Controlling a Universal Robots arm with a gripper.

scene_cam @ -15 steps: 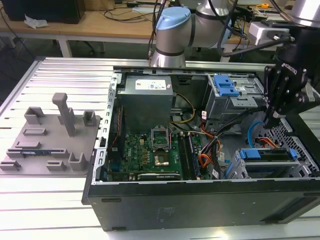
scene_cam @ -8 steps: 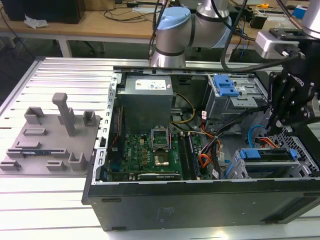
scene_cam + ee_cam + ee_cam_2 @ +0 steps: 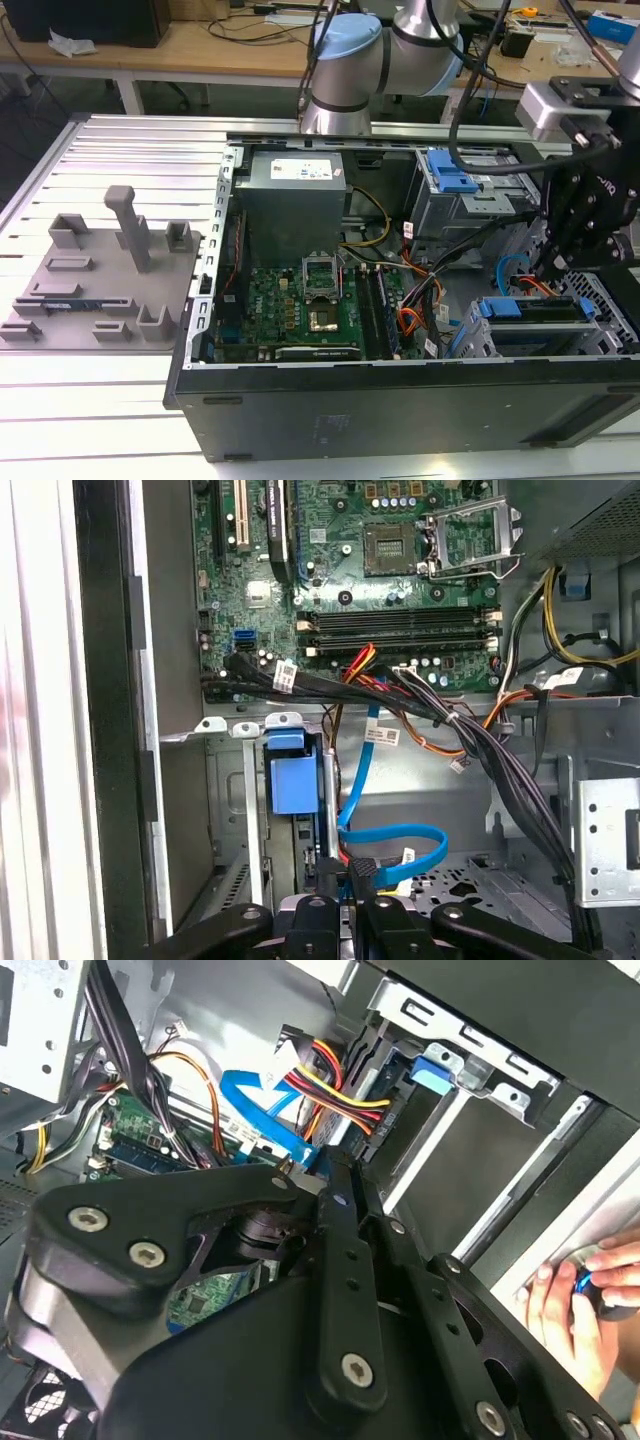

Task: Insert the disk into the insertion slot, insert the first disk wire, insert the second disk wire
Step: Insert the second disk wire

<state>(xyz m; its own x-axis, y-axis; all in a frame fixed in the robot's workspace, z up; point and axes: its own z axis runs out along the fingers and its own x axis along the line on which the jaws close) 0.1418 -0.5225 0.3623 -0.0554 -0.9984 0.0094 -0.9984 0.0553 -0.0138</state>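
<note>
First wrist view: flat glossy light-blue cable [image 3: 395, 842] loops.

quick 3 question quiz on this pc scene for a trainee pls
1. True or false: a cooler covers the CPU socket.
2. Which plug is the hand gripping? A) light-blue cable B) a green cable C) a white cable
3. In the exterior view, over which side of the computer case is the hand?

Key: 1 false, the socket is bare; 2 A; 3 the exterior view's right.
</note>
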